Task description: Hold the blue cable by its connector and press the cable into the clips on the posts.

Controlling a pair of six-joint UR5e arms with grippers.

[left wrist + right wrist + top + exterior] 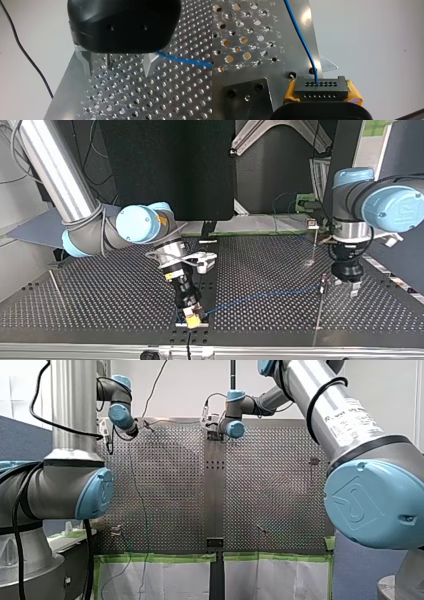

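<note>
While right jaws clamp the connector (321,88), blue cable (260,296) running straight, perhaps to the post (323,284), left jaws wide

Top view: right gripper (192,318) is pinching the connector (321,88) at 6 o'clock, left gripper (346,287) is hovering at 3 o'clock, jaws apart.

Pale wall (190,387) behind, dark blue partition (20,435) beside.

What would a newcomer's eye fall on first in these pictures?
The blue cable, a thin line across the perforated table in the top view. It starts at the grey connector, clamped by my right gripper between yellow pads at the table's edge nearest that camera, and runs toward my left gripper, open at that view's right.
</note>
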